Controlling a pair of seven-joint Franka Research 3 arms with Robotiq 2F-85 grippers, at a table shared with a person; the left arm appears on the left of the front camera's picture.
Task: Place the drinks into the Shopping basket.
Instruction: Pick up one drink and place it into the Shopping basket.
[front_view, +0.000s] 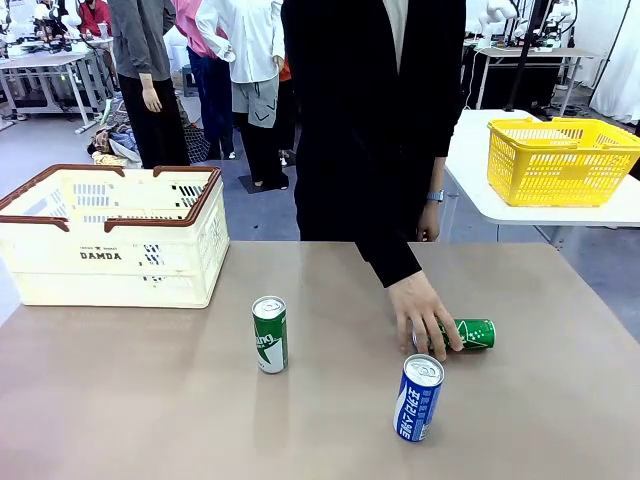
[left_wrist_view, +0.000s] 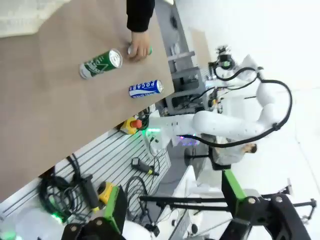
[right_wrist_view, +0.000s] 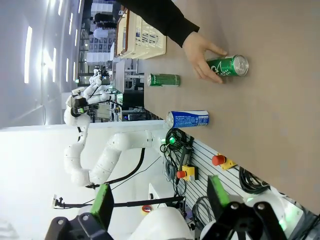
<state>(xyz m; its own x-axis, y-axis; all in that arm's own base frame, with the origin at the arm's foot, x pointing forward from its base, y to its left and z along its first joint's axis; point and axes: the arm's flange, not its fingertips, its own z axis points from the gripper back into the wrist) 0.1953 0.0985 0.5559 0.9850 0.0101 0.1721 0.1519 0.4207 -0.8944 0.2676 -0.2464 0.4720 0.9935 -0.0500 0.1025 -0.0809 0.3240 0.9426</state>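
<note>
The cream Shopping basket (front_view: 110, 240), marked DAMDA, stands at the table's far left and also shows in the right wrist view (right_wrist_view: 142, 35). One green can (front_view: 269, 334) (left_wrist_view: 100, 64) (right_wrist_view: 163, 79) stands upright mid-table. The blue can (front_view: 419, 397) (left_wrist_view: 145, 88) (right_wrist_view: 187, 119) stands upright nearer me on the right. A second green can (front_view: 472, 334) (right_wrist_view: 227, 66) lies on its side under the person's hand (front_view: 425, 315). My left gripper (left_wrist_view: 175, 215) and right gripper (right_wrist_view: 160, 205) are both open, empty, and well away from the cans.
A yellow mesh basket (front_view: 560, 160) sits on a white table at the back right. The person stands at the far edge of the brown table (front_view: 150, 420), one arm reaching over it. Cables and emergency-stop boxes lie on the slatted metal base at my side.
</note>
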